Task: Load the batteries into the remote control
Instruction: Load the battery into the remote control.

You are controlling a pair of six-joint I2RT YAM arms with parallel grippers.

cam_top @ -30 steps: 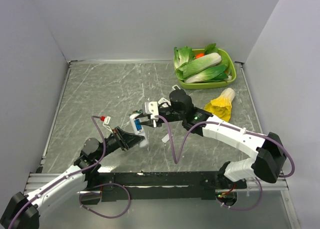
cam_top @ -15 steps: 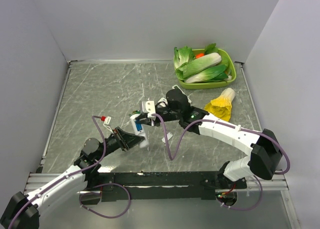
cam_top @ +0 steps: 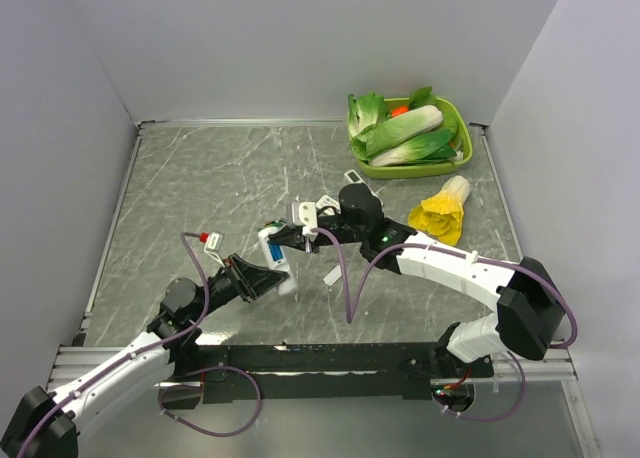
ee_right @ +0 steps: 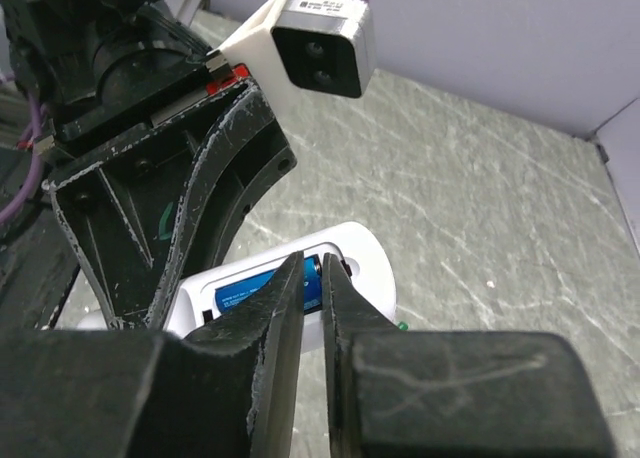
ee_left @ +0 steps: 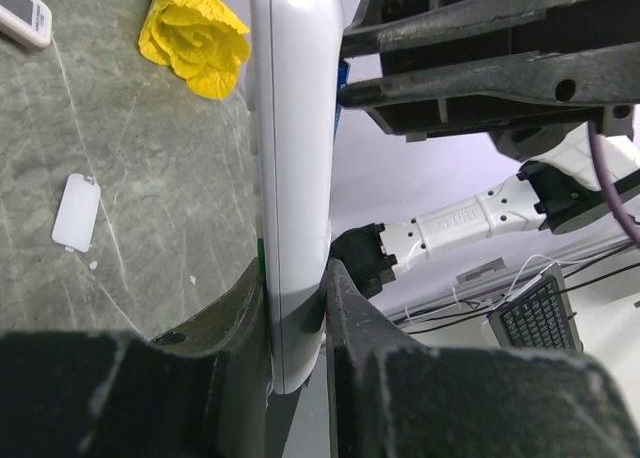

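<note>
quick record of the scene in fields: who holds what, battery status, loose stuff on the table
left gripper: shut on the remote control, clamped at one end
right gripper: jaws nearly together, tips at the battery; grip unclear
battery: blue, lying in the remote control's open compartment
cover plate: loose on the table, apart from both arms
other items: yellow leafy vegetable on the table; green tray of vegetables at the far right corner

Grey marbled table (cam_top: 200, 198), lightly loaded.
A green tray (cam_top: 410, 171) sat at one o'clock, a yellow cabbage (cam_top: 440, 210) at three, and possibly a white cover plate (ee_left: 76, 211).
</note>
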